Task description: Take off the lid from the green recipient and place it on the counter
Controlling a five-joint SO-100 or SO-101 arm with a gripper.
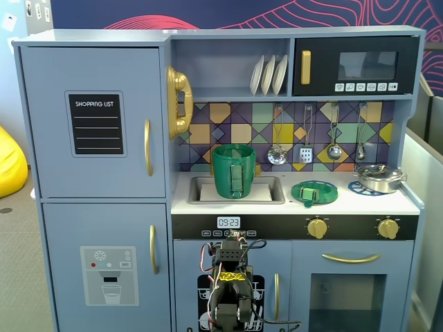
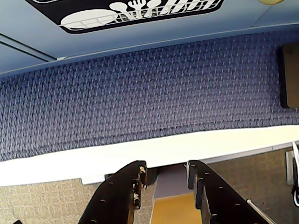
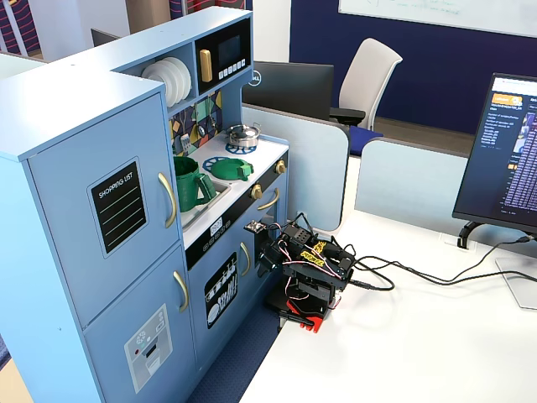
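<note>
The green recipient [image 1: 233, 171] stands upright and uncovered in the sink recess of the white counter [image 1: 387, 202]; it also shows in the other fixed view [image 3: 191, 183]. The lid [image 1: 314, 192], a flat green disc with a knob, lies on the counter to its right, over a burner ring, and shows in the other fixed view too [image 3: 231, 169]. My arm [image 1: 232, 290] is folded low in front of the kitchen, far below both. In the wrist view my gripper [image 2: 166, 170] is open and empty, facing the blue carpet and the table edge.
A small steel pan [image 1: 379, 178] sits on the far right burner. Ladles hang on the backsplash, and plates [image 1: 268, 75] stand on the shelf above. The arm's base [image 3: 306, 290] sits at the white table's edge, with cables and a monitor [image 3: 512, 159] behind it.
</note>
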